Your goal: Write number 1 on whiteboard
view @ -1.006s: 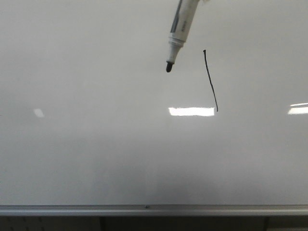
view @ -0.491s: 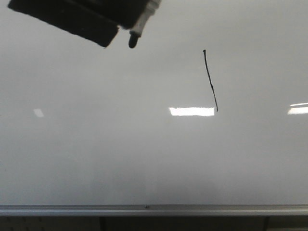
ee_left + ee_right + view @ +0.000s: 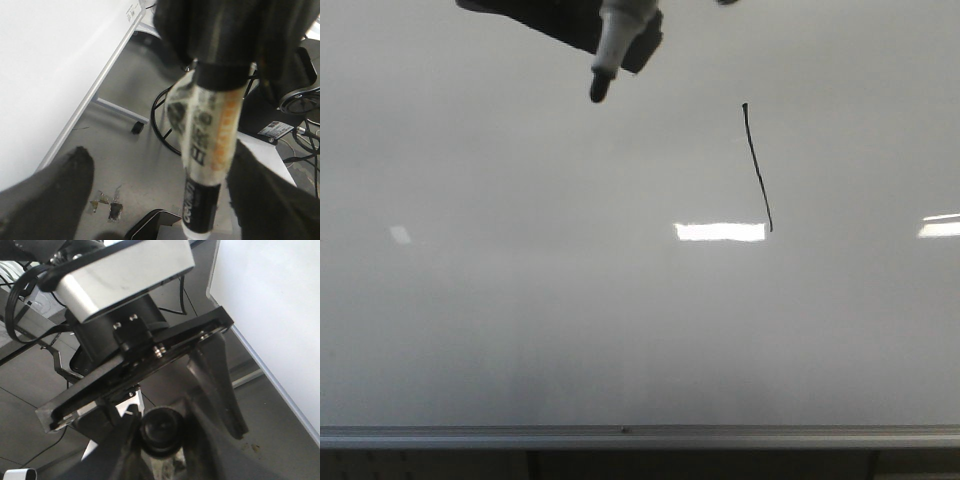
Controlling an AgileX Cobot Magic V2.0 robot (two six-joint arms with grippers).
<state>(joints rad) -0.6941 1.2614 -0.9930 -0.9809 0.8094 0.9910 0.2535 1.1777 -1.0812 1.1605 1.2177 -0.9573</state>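
Now that the marker (image 3: pixel 610 55) has drawn up and left, clear of the whiteboard (image 3: pixel 520 300), the number 1 (image 3: pixel 757 167) stands finished right of centre. The left tool (image 3: pixel 210 75) is open around the marker; the right tool's state I cannot tell.

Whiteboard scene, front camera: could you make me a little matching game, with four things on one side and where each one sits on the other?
Things:
1. the number 1
2. marker tip
3. bright light reflection
4. silver bottom rail

Places:
A. along the lower edge of the whiteboard
B. near the top, left of centre, off the stroke
C. right of centre, slanting down to the right
D. just left of the stroke's lower end

Pairs: 1-C, 2-B, 3-D, 4-A
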